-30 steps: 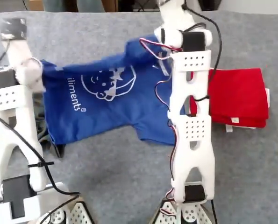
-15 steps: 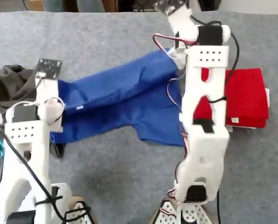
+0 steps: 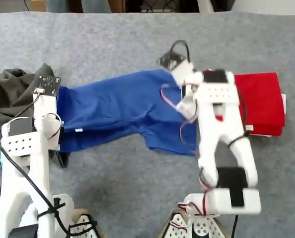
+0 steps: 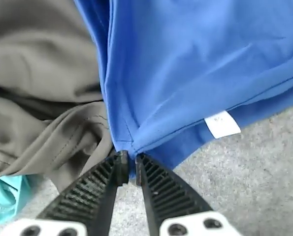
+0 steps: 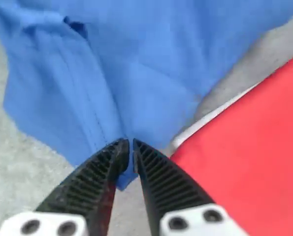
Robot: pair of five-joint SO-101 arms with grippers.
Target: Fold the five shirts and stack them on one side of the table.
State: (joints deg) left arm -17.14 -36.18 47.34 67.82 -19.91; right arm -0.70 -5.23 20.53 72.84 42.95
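Judging the blue shirt [image 3: 112,104] mid-frame light and limp, we have left gripper [image 4: 128,163] and right gripper [image 5: 130,147] clamped on its outer edges, the best hold.

You are at a robotics bench, in a lab or maker's workshop as far as the pictures let you judge. The table [image 3: 112,39] is covered edge to edge in grey felt-like cloth. At its near edge stand two white arms, the left arm [image 3: 23,148] and the right arm [image 3: 219,124]. Both are plastic shells with rows of small holes, black motor blocks and loose wires [image 3: 163,92] looping along the joints. On the table lie a blue shirt [image 3: 112,106], a folded red shirt [image 3: 259,104] and a crumpled dark grey shirt [image 3: 11,94]. Beyond the table's far edge, a thin strip of room shows a brown wooden piece [image 3: 38,5] and dark shapes too cropped to identify.
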